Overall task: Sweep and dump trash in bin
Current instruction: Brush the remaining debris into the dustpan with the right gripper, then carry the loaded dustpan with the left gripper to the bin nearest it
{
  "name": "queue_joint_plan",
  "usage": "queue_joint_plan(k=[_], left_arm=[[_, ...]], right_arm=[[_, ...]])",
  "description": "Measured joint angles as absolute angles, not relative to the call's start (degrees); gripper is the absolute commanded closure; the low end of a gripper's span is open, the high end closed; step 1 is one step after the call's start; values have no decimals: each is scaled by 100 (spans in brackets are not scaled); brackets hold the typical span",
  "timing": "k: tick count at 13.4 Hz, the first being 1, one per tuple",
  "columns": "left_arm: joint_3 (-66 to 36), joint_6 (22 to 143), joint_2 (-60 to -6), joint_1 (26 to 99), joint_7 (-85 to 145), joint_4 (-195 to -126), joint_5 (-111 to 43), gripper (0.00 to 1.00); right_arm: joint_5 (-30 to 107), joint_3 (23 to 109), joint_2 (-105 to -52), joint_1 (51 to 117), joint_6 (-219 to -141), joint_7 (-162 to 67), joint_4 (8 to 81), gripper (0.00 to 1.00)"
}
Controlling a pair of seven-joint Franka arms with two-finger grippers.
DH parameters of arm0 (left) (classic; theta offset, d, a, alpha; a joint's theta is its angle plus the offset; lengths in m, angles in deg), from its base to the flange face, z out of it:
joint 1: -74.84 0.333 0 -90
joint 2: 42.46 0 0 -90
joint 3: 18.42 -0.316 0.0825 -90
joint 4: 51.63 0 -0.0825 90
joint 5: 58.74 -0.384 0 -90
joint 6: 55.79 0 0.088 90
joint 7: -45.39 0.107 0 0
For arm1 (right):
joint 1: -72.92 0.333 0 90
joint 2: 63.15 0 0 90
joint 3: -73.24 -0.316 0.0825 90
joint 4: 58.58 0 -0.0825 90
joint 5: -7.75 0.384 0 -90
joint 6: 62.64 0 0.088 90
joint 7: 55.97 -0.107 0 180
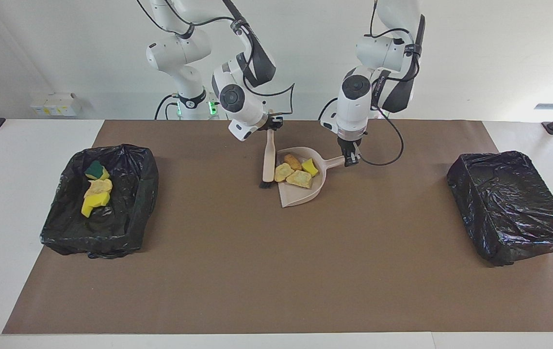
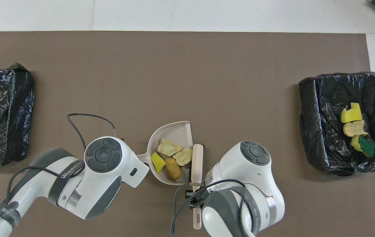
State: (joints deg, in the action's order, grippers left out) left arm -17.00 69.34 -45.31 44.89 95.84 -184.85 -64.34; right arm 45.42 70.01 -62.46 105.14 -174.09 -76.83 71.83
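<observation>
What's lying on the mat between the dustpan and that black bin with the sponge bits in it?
Nothing; the brush is held in my right gripper, right at the dustpan's open edge; from there to the bin the mat is bare, clearest in the facing view.

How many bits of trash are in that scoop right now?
4, all in the dustpan: orange-brown lump, yellow sponge bit, two pale beige chunks. None seems hidden.

brown mat [image 1: 276, 271] over a white table [image 1: 9, 203], two bins lined in shiny black plastic [image 1: 104, 203] [image 1: 514, 206]. dustpan [image 1: 305, 196] and brush handle [image 1: 268, 157] are both pale beige, bristles [image 1: 265, 184] black. trash [image 1: 298, 170] in the pan is bright yellow, pale beige and one orange-brown lump; the bits in the bin [image 1: 96, 188] are yellow and beige, one with a dark green top. arms are white with dark grey joints
</observation>
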Motion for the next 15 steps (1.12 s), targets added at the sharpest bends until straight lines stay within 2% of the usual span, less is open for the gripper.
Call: queue_joint_plan(k=[2,5,9,12,15], left_arm=[[-1729,7250,-4528,4499,9651,-18592,-6442,100],[-1754,7578,-4427,4685,9956,-18592,-6287,100],[-1803,7579,-4340,5224,10957,-18424,-5685,100],[-1816,6973,-4338,5550,11242,-17888,-5667,100],[-1830,6150,-4334,6036,11724,-17140,-5666,100]], right_arm=[[4602,7001,-6281,10572,-17406,-7668,7016,100],[3770,7001,-6289,10630,-17186,-7929,6752,100],[2773,7081,-6143,10606,-15965,-8450,6038,100],[2367,7062,-5915,10585,-15524,-8628,6006,100],[2489,7007,-5840,10684,-15736,-8841,6323,100]])
